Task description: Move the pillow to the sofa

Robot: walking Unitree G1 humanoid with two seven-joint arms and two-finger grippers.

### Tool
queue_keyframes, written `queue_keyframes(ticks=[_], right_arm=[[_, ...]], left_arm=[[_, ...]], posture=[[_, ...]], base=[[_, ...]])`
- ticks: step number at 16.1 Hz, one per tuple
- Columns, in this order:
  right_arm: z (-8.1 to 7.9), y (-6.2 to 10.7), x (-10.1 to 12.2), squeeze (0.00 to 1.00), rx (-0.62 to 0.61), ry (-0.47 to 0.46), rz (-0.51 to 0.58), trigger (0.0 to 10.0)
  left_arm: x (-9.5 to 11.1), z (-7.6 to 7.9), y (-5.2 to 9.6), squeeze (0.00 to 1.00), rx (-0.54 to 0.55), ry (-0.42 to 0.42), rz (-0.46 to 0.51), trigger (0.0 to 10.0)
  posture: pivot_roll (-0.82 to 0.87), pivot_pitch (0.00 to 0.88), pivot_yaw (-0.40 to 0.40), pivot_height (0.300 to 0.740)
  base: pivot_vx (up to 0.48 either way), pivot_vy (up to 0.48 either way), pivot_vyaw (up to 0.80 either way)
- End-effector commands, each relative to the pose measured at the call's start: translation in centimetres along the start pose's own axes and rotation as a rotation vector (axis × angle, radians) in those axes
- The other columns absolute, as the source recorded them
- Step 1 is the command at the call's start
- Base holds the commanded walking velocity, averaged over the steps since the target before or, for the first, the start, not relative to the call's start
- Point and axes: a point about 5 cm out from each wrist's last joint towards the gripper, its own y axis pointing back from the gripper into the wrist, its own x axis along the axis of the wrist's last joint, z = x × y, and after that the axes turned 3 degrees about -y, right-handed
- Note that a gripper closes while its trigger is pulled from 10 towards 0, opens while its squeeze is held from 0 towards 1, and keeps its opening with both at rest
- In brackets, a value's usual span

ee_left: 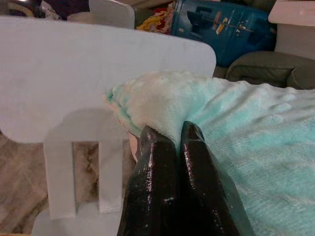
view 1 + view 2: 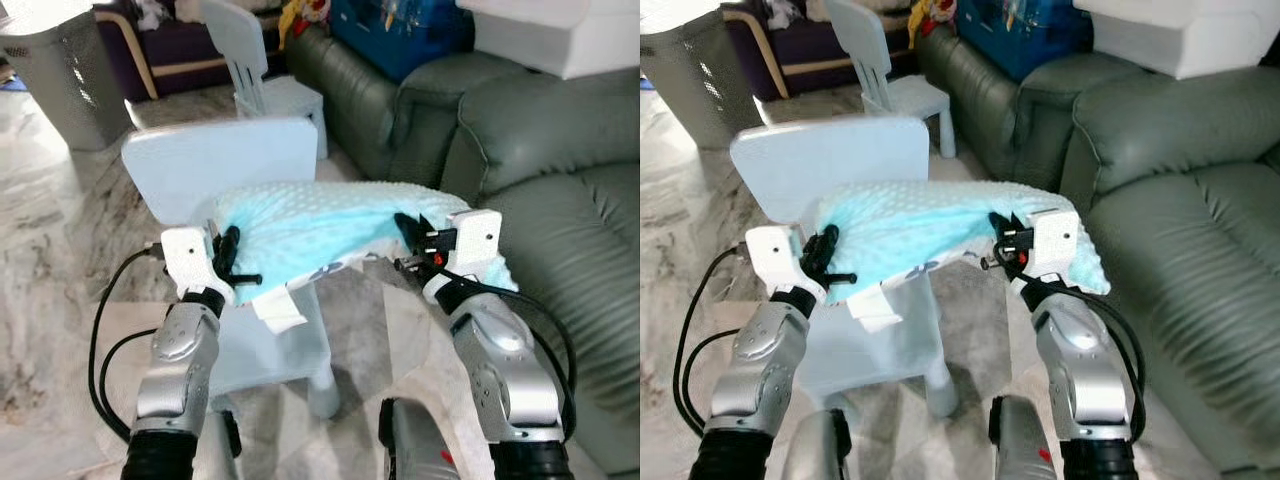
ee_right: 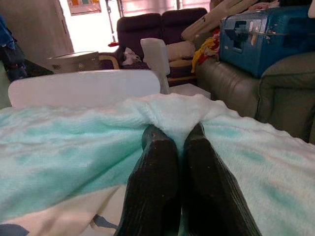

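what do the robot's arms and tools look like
Both arms are silver metal with rounded joint housings and black cuffs lower down. Each wrist carries a white boxy block; the right one has small red marks. Black cables loop off both arms. The left tool and right tool each have two long, glossy black fingers with rounded tips.

Left tool [image 2: 825,250] and right tool [image 2: 998,238] pinch pillow [image 2: 920,232] ends above chair [image 2: 830,165]; sofa [image 2: 1180,200] beside.
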Motion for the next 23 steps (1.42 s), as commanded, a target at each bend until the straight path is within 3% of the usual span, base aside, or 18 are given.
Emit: queue_keyframes(ticks=[1,8,11,23], right_arm=[[-0.4,-0.3,1.2,0.0,0.019,0.003,0.051,10.0],[-0.4,-0.3,1.2,0.0,0.022,-0.001,0.052,10.0],[-0.6,-0.4,1.4,0.0,0.024,-0.003,0.057,10.0],[-0.6,-0.4,1.6,0.0,0.019,0.0,0.059,10.0]], left_arm=[[0.2,-0.1,-0.2,0.0,-0.005,-0.013,0.004,10.0],[0.0,0.0,-0.3,0.0,0.003,-0.007,-0.006,10.0],[-0.2,0.1,-0.3,0.0,-0.005,0.038,-0.014,10.0],[-0.9,0.5,-0.5,0.0,-0.013,0.019,-0.069,10.0]], posture=[[-0.17,0.0,0.031,0.648],[-0.17,0.0,0.026,0.738],[-0.17,0.0,0.026,0.74],[-0.18,0.0,0.025,0.74]], base=[[0.0,0.0,0.0],[0.0,0.0,0.0],[0.0,0.0,0.0],[0.0,0.0,0.0]])
